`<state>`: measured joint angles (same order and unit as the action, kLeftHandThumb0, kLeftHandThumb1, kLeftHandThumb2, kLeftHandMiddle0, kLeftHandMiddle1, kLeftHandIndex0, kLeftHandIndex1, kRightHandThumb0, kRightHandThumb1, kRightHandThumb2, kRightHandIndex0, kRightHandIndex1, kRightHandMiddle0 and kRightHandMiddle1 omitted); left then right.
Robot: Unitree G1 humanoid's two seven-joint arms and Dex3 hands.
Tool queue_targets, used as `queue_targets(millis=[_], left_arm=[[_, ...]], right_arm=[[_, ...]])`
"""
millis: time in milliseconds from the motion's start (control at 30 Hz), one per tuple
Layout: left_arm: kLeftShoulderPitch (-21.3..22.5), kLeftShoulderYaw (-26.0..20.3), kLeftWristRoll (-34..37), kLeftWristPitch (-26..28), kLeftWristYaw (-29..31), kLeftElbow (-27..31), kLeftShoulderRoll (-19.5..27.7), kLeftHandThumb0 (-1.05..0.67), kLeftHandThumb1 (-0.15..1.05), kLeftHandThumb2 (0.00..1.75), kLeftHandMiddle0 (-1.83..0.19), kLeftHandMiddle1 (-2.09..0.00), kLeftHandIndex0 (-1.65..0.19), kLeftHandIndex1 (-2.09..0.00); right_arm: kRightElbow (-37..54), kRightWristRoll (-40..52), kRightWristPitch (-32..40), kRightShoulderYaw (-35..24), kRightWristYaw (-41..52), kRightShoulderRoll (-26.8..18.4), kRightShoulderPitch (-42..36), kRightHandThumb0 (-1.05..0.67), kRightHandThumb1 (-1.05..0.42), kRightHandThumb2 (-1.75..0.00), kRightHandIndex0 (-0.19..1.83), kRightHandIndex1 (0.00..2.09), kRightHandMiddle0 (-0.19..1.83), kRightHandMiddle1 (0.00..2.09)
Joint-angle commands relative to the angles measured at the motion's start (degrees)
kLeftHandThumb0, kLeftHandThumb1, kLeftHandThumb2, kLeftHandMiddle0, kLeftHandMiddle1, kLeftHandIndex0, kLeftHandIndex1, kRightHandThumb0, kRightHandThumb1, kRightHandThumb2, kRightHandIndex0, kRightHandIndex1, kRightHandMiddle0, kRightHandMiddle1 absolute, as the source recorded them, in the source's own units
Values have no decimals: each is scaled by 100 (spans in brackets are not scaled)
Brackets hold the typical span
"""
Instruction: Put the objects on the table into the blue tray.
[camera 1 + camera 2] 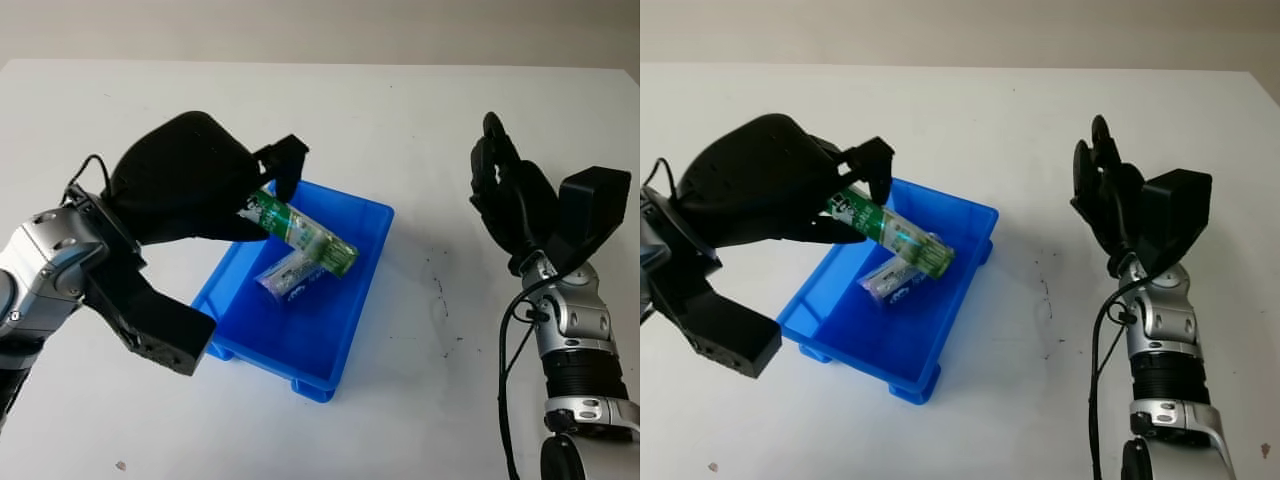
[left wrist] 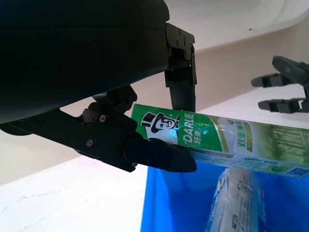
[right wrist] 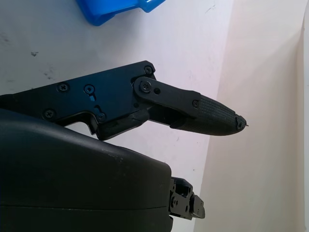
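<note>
Left hand [image 1: 262, 190] hangs over the far-left part of the blue tray [image 1: 371, 215], fingers [image 2: 159, 154] clamped around one end of a green toothpaste box [image 1: 305, 236]. Box is printed "DARLIE" with a top-hatted figure, as the left wrist view shows. It juts out from the hand at a downward slant toward the tray's middle, its free end lower than the gripped end and above the tray floor; whether that end touches anything cannot be told.

Under the box, inside the tray, lies a second item: a clear-wrapped packet [image 1: 291, 273] with blue and white print, resting on the tray floor near the centre, roughly crosswise to the box.

Tray sits on the white worktop [image 1: 420, 120], a little left of centre, long side running away from the robot at an angle.

Right hand [image 1: 505, 195] is raised above the worktop at the right side, well apart from the tray, holding nothing, open. A few dark specks mark the worktop between tray and right arm.
</note>
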<state>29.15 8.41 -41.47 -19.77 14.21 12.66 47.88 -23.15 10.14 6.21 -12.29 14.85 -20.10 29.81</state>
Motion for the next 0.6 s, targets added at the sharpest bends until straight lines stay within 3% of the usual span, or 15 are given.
queue_targets(millis=[0,67,100,133,167,233,300,367,433,500,567], left_arm=[[-46,-27,36,51,156,46,-62,-40,105,24,-102,-209,-64,-209],[-67,-60,81,169,378,118,-102,-42,105,24,-78,-209,-44,-209],[-68,-73,162,245,573,165,-98,-43,105,24,-54,-209,-25,-207],[-56,-87,306,293,782,194,-83,-47,105,28,-21,-180,-1,-173],[-36,-97,431,349,999,233,-57,-49,105,31,-12,-146,6,-143],[10,-129,631,422,1310,280,-32,-58,105,35,-10,-51,5,-69],[54,-185,953,617,1643,313,-72,-64,105,30,-7,-17,2,-32],[198,-256,1623,973,2202,299,-89,-65,105,16,11,-5,8,-14],[386,-327,2325,1406,2793,264,-70,-59,95,7,18,-1,17,-5],[710,-389,3090,2134,3512,142,-24,-54,89,3,19,0,19,-1],[1179,-428,3849,3029,4273,-88,48,-59,85,3,19,0,19,0]], right_arm=[[160,37,-13,-43,16,-34,-62,-71,-105,-71,-19,0,-19,0],[192,53,15,-49,20,-30,-77,-71,-105,-71,-19,0,-19,0],[198,56,9,-48,28,-32,-86,-71,-105,-71,-19,0,-19,0],[202,62,12,-49,30,-29,-91,-70,-105,-71,-19,0,-19,0],[208,58,13,-48,19,-23,-99,-70,-105,-72,-19,0,-19,0],[220,43,24,-30,18,-24,-109,-69,-105,-72,-19,0,-19,0],[222,35,25,-15,23,-21,-114,-67,-105,-74,-19,0,-19,0],[236,25,52,5,24,-18,-119,-67,-105,-74,-19,0,-19,0],[243,20,53,15,25,-13,-126,-66,-105,-76,-19,0,-19,0],[232,21,20,16,16,2,-128,-66,-105,-76,-19,0,-19,0],[213,27,-15,16,21,14,-126,-66,-105,-75,-19,0,-19,0]])
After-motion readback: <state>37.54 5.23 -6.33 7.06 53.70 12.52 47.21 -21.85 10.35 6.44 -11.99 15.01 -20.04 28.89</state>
